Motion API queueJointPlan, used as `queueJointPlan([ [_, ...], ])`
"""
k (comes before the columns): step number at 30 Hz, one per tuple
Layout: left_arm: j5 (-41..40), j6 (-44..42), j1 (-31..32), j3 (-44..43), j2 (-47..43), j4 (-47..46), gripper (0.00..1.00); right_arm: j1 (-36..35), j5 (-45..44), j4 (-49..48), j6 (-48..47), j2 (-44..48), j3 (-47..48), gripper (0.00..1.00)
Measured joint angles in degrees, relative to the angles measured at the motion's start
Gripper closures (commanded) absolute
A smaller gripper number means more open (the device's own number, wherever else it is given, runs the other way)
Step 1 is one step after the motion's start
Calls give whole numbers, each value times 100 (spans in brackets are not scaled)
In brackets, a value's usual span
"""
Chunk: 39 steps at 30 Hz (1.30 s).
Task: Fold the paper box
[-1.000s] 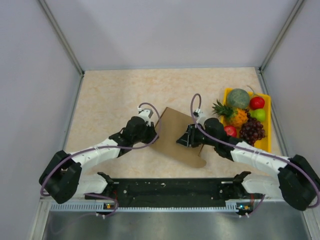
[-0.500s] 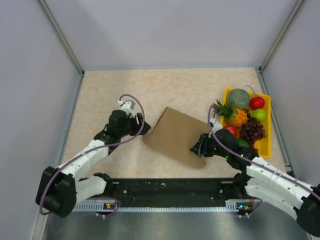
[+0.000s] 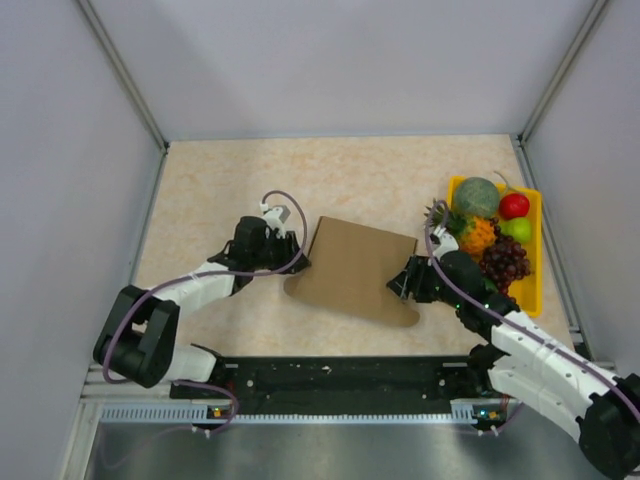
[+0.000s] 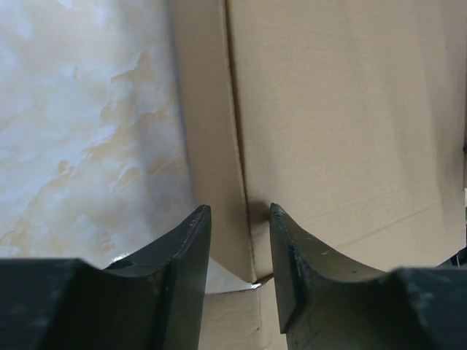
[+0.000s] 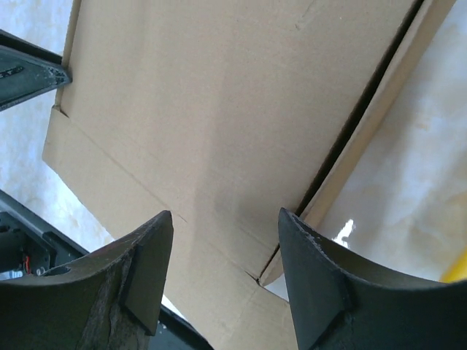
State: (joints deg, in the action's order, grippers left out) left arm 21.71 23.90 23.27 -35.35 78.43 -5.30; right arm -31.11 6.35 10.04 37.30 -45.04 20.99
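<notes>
The paper box (image 3: pixel 355 268) lies as a flat sheet of plain brown cardboard on the pale marbled table (image 3: pixel 220 190), about midway between the two arms and near the front edge, with a rounded tab sticking out at its near right corner; to its right, just apart from it, stands a yellow tray (image 3: pixel 534 270) of fruit. The left gripper (image 3: pixel 297 254) sits at the sheet's left edge; in the left wrist view its jaws are partly apart over the narrow side strip and the crease beside it, the cardboard lying flat beneath the fingers (image 4: pixel 186 255) and nothing pinched between them. The right gripper (image 3: pixel 402 283) sits at the sheet's right edge, close to the tab; in its own wrist view the jaws stand wide apart above the main panel and a folded side flap, with no hold on the cardboard; whether either set of fingertips touches the sheet cannot be told.
</notes>
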Motion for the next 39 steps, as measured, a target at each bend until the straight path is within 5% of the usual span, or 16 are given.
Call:
queueJointPlan([
  [4, 57, 17, -4, 286, -83, -387, 64, 116, 247, -699, -304, -535, 2, 41],
  [9, -149, 17, -46, 817, -717, -516, 43, 219, 503, -1633, -752, -1572, 273, 42],
  [13, -302, 151, -33, 890, -1202, -136, 40, 254, 654, -1637, -1027, -2081, 697, 36],
  [21, -393, 492, -92, 710, -1768, 623, 28, 824, 872, -1029, -1167, -1193, 442, 23],
  [39, 168, 868, -280, 870, -1495, 227, 32, 817, 1113, -304, -1486, -715, 101, 18],
])
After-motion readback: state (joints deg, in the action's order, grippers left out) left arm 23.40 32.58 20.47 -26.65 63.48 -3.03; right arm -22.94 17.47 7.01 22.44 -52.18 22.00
